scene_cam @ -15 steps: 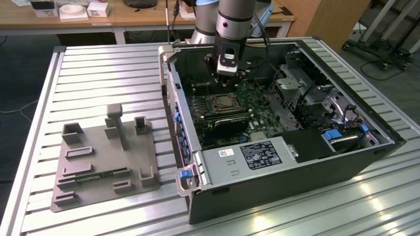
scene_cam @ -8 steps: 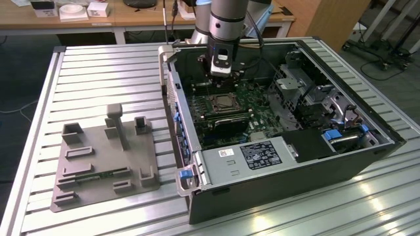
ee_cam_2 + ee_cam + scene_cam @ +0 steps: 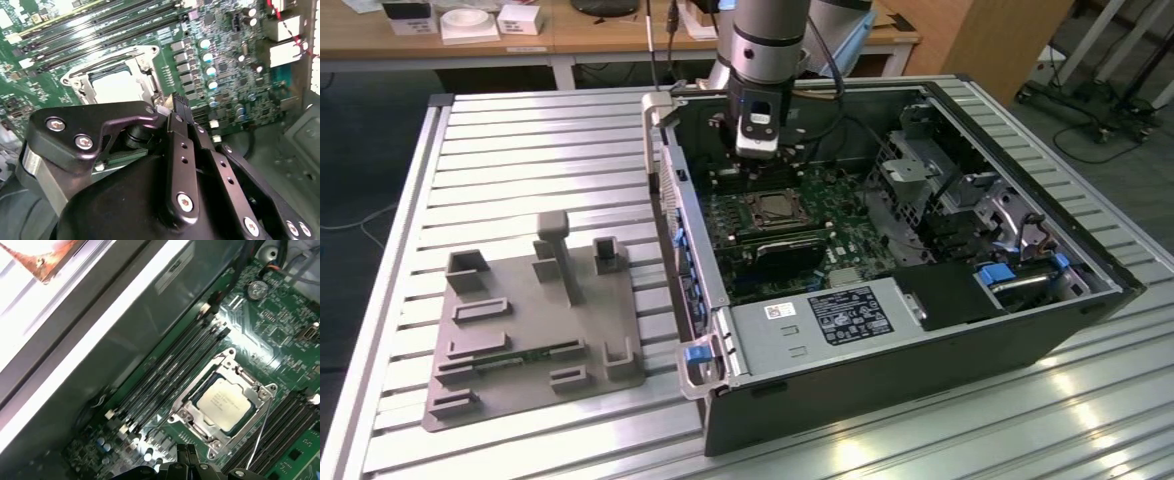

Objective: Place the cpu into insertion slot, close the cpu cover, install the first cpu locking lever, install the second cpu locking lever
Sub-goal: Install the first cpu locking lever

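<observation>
The cpu [image 3: 223, 399], a pale silver square chip, lies flat in the insertion slot [image 3: 781, 207] on the green board. The cpu cover [image 3: 200, 382], a thin silver frame, lies down around the chip in both wrist views [image 3: 145, 54]. A thin wire locking lever [image 3: 260, 432] angles away from one side of the socket. My gripper [image 3: 186, 452] hangs low inside the open computer case, just off a corner of the socket, and it is shut with nothing seen between the fingers [image 3: 181, 145]. In the exterior view the gripper [image 3: 758, 150] sits just behind the socket.
Long black memory slots [image 3: 165, 370] run beside the socket. The case wall [image 3: 670, 200] rises on the exterior view's left, with drive cages [image 3: 947, 190] on its right. A grey label plate [image 3: 847, 315] and a black card [image 3: 781, 255] lie in front. A grey fixture plate [image 3: 534, 320] rests on the slatted table.
</observation>
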Controlling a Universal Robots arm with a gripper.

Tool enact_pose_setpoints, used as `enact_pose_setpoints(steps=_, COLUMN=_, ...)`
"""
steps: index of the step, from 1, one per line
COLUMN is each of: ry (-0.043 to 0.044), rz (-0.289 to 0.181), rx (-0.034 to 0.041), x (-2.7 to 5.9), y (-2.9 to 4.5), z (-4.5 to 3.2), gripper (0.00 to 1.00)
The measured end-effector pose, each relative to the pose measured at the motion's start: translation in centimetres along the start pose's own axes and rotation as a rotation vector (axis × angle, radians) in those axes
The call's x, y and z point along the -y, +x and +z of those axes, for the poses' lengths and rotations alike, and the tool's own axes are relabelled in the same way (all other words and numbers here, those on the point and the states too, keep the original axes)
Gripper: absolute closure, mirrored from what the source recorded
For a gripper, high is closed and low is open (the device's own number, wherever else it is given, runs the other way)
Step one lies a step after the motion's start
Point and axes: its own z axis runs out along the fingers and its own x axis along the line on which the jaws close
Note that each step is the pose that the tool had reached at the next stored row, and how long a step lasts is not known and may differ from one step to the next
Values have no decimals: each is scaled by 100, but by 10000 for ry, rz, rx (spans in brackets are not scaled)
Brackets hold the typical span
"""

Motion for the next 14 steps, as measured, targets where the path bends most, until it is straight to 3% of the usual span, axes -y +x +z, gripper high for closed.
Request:
enact_pose_setpoints(steps=10, ry=15, rz=-1716, rx=-54, x=7, y=4, z=24, gripper=90)
enact_pose_setpoints(steps=14, ry=16, rz=-1839, rx=-59, x=82, y=73, z=28, gripper=90)
